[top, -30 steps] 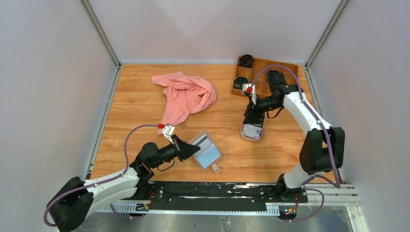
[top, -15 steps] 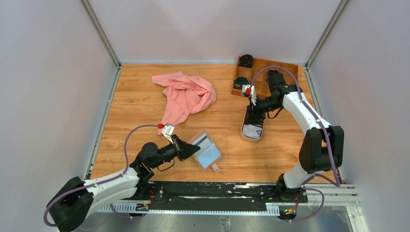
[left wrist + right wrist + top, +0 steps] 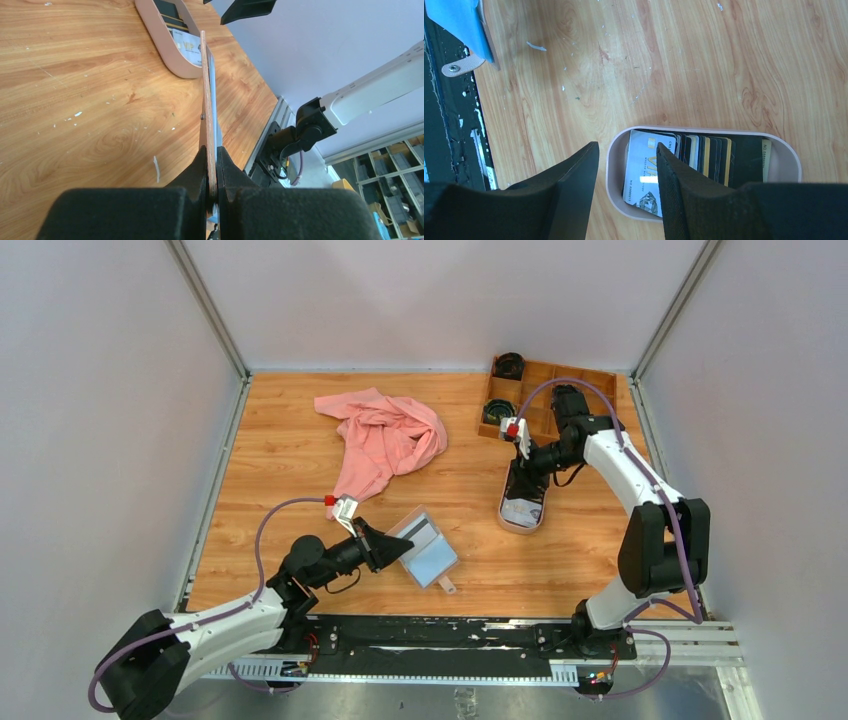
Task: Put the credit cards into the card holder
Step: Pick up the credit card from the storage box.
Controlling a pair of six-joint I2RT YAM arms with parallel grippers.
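Note:
The card holder (image 3: 428,552) is held opened above the table's front, light blue pockets up, with a dark-striped card showing at its far end. My left gripper (image 3: 403,549) is shut on its left edge; in the left wrist view the tan card holder (image 3: 205,100) stands edge-on between the closed jaws of the left gripper (image 3: 212,167). The credit cards (image 3: 646,172), a whitish one in front of black and gold ones, stand stacked in the oval pink tray (image 3: 613,165). My right gripper (image 3: 626,147) hangs open above the tray's end, one finger over the cards, holding nothing.
A crumpled pink cloth (image 3: 385,438) lies at the back centre. A wooden compartment box (image 3: 552,400) with dark round items sits at the back right, just behind the right arm. The black base rail (image 3: 450,632) runs along the near edge. Walls close three sides.
The left wrist has stayed almost still with the card holder. The right gripper stays open over the tray, almost unmoved.

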